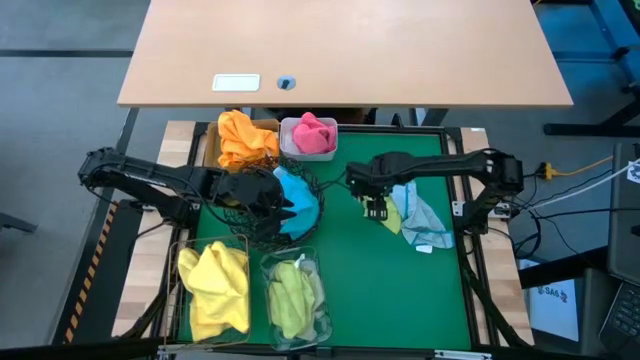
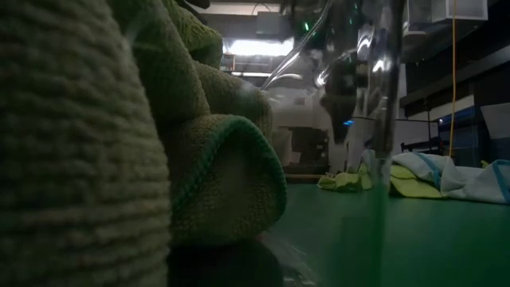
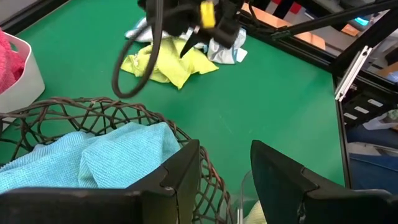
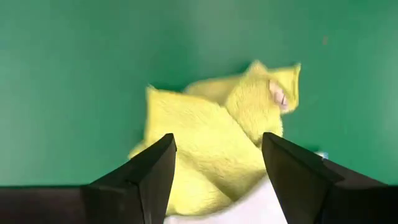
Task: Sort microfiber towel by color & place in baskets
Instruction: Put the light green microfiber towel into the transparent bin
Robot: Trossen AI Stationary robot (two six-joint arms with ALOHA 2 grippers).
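Covering the table, a green mat (image 1: 360,270) holds 5 baskets at left, each holding towels, under a dim room with ceiling lights. The right gripper (image 4: 217,163) hangs spread wide over the loose yellow-green towel (image 4: 205,143) beside a pale blue one (image 1: 425,215). The left gripper (image 3: 225,171), parted and empty, sits at the black mesh bowl (image 3: 93,112) holding a blue towel (image 3: 93,158).

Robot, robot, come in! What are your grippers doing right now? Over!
Right gripper open, over yellow towel on the mat. Left gripper open, empty, at black wire bowl holding blue towel. Nothing in the way.
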